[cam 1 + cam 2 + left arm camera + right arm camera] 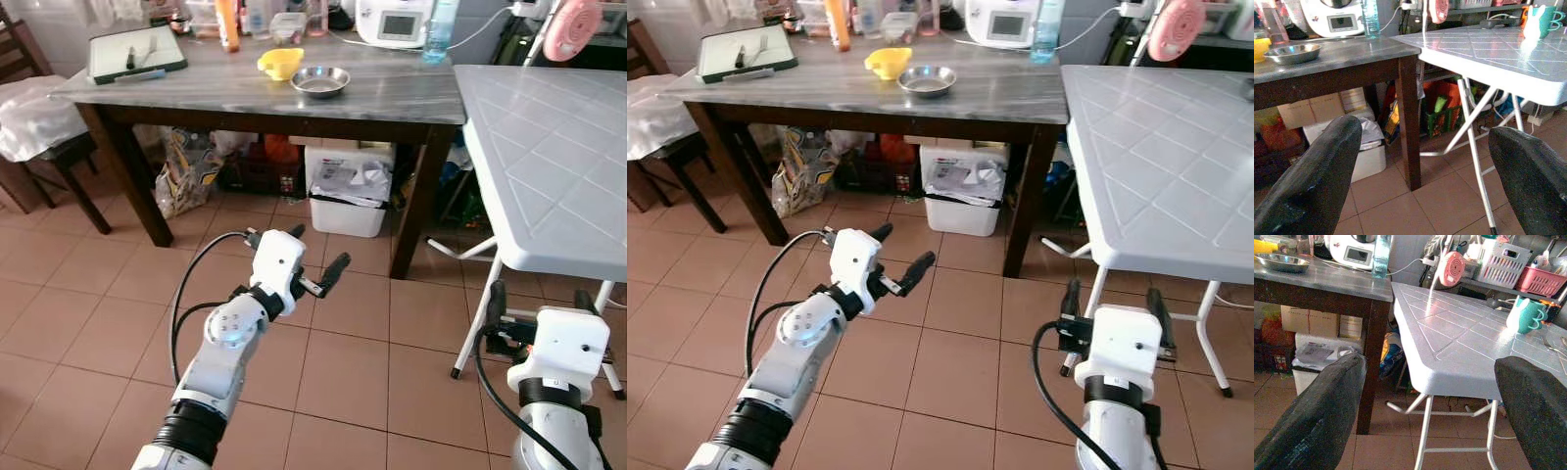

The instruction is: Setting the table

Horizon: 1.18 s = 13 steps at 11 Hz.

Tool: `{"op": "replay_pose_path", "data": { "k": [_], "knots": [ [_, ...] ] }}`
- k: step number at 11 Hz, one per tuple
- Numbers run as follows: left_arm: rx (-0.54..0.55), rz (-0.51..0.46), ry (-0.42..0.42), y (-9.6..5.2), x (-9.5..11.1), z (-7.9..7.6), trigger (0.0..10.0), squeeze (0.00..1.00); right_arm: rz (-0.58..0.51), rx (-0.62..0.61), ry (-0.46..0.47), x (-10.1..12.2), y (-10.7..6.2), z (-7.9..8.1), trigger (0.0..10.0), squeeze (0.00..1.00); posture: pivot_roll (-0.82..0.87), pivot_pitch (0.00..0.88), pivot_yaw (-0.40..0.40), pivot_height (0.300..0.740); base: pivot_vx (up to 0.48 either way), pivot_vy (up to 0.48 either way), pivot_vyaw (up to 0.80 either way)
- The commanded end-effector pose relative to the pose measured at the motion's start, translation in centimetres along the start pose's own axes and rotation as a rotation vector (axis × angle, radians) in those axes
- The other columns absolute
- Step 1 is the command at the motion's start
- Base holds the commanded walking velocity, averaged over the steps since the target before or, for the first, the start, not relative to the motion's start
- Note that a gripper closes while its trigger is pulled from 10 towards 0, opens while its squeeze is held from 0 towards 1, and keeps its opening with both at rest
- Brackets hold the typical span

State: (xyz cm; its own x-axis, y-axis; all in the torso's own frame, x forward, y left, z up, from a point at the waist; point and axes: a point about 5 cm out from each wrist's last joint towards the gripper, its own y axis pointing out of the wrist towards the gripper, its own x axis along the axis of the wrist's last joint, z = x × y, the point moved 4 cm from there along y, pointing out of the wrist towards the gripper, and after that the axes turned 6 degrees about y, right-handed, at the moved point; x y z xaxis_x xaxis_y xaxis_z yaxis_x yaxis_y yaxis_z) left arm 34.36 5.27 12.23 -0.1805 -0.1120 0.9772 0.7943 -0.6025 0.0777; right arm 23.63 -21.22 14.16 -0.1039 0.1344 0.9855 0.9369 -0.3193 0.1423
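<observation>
A steel bowl (320, 80) and a yellow bowl (280, 63) sit side by side on the dark wooden table (392, 98) ahead. To its right stands a white folding table (549, 166); a teal mug (1530, 316) and a fork (1552, 343) rest on its far part. My left gripper (316, 247) is raised over the tiled floor in front of the dark table, open and empty. My right gripper (541, 299) is at about the same height, beside the white table's near edge, also open with nothing between its fingers.
Under the dark table are a white bin (350, 196) and bags. A chair (39, 127) stands at the left. A green-edged board (137, 54), a white appliance (397, 22) and a bottle (441, 29) line the dark table's back. A pink fan (573, 27) is behind the white table.
</observation>
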Motion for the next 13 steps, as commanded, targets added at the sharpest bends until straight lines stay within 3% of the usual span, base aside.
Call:
{"op": "replay_pose_path", "data": {
  "k": [1, 6, 13],
  "knots": [
    [0.014, -0.003, 0.006, 0.0, 0.1, 0.4, 10.0, 0.0, -0.005, -0.02, -0.014, 0.2, 0.2, -0.5, 10.0, 0.0, -0.03, 0.067, 0.046, 0.74, 0.0, 0.0, 0.0],
    [0.009, -0.006, 0.018, 0.0, 0.2, 0.4, 10.0, 0.0, 0.008, 0.003, 0.027, -0.1, 0.1, 0.2, 10.0, 0.0, -0.02, 0.07, 0.047, 0.74, 0.0, 0.0, 0.0],
    [0.007, 0.001, 0.02, 0.1, 0.1, 0.4, 10.0, 0.0, 0.014, 0.009, 0.03, -0.2, 0.1, 0.4, 10.0, 0.0, -0.03, 0.077, 0.05, 0.74, 0.0, -0.449, 0.0]
  ]
}}
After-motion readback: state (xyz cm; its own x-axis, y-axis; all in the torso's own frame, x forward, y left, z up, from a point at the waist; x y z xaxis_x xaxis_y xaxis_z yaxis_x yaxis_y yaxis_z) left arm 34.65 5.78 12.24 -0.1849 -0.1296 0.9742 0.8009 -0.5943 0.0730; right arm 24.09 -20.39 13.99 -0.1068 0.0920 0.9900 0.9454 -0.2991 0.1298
